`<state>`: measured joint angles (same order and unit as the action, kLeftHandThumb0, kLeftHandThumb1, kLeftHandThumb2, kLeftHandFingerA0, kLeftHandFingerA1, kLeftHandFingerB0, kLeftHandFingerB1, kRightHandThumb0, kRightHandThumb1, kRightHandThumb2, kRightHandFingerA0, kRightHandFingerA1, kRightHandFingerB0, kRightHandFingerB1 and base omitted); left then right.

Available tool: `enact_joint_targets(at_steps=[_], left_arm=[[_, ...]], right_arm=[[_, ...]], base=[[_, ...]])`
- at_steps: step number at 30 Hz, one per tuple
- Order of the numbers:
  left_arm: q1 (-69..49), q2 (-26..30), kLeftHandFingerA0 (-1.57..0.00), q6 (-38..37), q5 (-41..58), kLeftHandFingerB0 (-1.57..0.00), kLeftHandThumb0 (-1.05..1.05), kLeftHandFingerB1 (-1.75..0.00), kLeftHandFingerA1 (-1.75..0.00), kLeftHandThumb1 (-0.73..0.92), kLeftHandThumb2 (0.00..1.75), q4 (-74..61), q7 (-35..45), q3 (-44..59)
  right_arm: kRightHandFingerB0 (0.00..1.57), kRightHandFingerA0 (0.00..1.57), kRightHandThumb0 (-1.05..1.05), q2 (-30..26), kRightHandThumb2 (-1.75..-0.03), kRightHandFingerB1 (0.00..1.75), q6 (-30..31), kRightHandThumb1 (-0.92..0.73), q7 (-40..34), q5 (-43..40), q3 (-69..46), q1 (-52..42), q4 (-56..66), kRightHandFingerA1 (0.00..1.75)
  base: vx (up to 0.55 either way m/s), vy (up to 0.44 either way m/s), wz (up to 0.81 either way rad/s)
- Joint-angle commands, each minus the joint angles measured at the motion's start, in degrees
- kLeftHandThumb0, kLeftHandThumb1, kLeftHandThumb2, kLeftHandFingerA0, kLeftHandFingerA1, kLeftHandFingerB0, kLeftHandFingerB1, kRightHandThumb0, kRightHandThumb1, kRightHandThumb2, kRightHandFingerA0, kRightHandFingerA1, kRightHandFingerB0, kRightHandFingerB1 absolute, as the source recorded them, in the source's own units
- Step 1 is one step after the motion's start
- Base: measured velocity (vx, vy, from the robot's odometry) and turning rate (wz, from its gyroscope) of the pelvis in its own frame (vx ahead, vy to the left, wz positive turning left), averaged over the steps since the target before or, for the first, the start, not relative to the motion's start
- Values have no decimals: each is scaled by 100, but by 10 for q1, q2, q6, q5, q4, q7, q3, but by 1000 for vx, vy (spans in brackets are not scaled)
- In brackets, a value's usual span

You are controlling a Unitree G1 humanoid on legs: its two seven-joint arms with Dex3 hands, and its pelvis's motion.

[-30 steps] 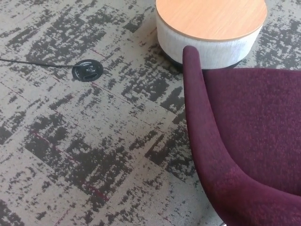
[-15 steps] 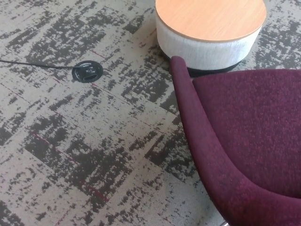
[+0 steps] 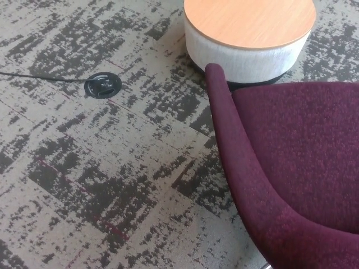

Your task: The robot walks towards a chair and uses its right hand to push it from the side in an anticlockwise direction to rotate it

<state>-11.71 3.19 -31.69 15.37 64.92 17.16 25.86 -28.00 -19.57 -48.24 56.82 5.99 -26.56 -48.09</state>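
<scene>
— What did we count on the floor?

— We counted one chair, one round table, one black floor socket and one thin black cable running from the socket off the left edge. All of it sat on a grey carpet mottled with dark patches.

— And how did the chair look to us?

— We saw deep plum fabric with a speckled weave, a curved shell with a thick padded rim. The rim rose to a rounded tip (just in front of the table's pale side) and swept down toward the bottom edge of the view. The chair filled the lower right of the picture, cut off by the right and bottom edges, with a small glint of metal showing under it at the bottom.

— The table?

— We noted a light wooden top over a whitish fabric drum, on a dark base.

— And the hands, the fingers?

— We saw neither hand nor arm in the view, so we could not tell how the fingers stood, or whether anything touched the chair.
</scene>
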Motion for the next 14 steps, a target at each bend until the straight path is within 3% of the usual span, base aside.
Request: enact_joint_targets(at_steps=[1, 2, 3, 6, 7, 8, 9, 10, 11, 12, 13, 14], left_arm=[[27, 36, -43, -21, -91, -29, -78, -50, -69, 71, 106, 34, -116, -60], [28, 39, -43, -19, -96, -29, -78, -50, -69, 71, 106, 34, -121, -66], [32, 45, -40, -6, -99, -36, -74, -34, -54, 83, 65, 36, -128, -74], [37, 59, -37, 7, -126, -34, -67, -33, -49, 84, 65, 40, -165, -108], [39, 61, -47, 11, -130, -33, -67, -32, -52, 84, 65, 42, -171, -115], [43, 64, -49, 21, -135, -25, -64, -48, -64, 65, 102, 45, -183, -125], [47, 64, -49, 27, -135, -25, -64, -48, -64, 65, 102, 48, -189, -129], [51, 63, -60, 36, -129, -28, -67, -49, -71, 65, 100, 50, -192, -129], [53, 62, -60, 39, -128, -36, -67, -33, -66, 79, 64, 51, -195, -132], [53, 62, -60, 38, -129, -36, -67, -33, -66, 79, 64, 52, -198, -136], [52, 64, -53, 41, -144, -30, -66, -49, -67, 64, 100, 53, -214, -151], [51, 65, -44, 41, -144, -37, -65, -33, -54, 79, 64, 55, -217, -155]], right_arm=[[34, 33, -73, 20, -103, 93, 43, -65, 70, -49, 22, 160, -144, 95], [34, 33, -73, 21, -103, 93, 46, -65, 77, -49, 25, 169, -151, 95], [37, 35, -75, 24, -101, 96, 47, -63, 80, -49, 32, 188, -169, 97], [36, 34, -73, 29, -102, 95, 47, -64, 79, -54, 44, 216, -203, 96], [36, 35, -73, 30, -101, 95, 47, -62, 81, -57, 45, 222, -208, 97], [4, 10, -66, 32, -48, 144, 49, -92, 89, -62, 46, 238, -217, 151], [4, 10, -66, 34, -48, 144, 51, -92, 95, -65, 46, 250, -222, 151], [32, 31, -80, 35, -96, 96, 50, -62, 102, -70, 46, 259, -227, 98], [5, 10, -68, 34, -48, 142, 48, -89, 105, -74, 46, 265, -232, 149], [5, 10, -68, 33, -48, 142, 47, -89, 106, -77, 48, 269, -236, 149], [25, 29, -74, 30, -93, 90, 37, -58, 112, -72, 58, 282, -243, 95], [22, 27, -74, 29, -93, 88, 35, -58, 111, -71, 63, 285, -247, 94]], base=[[0, 0, 0], [0, 0, 0], [0, 0, 0], [0, 0, 0], [0, 0, 0], [0, 0, 0], [0, 0, 0], [0, 0, 0], [0, 0, 0], [0, 0, 0], [0, 0, 0], [0, 0, 0]])
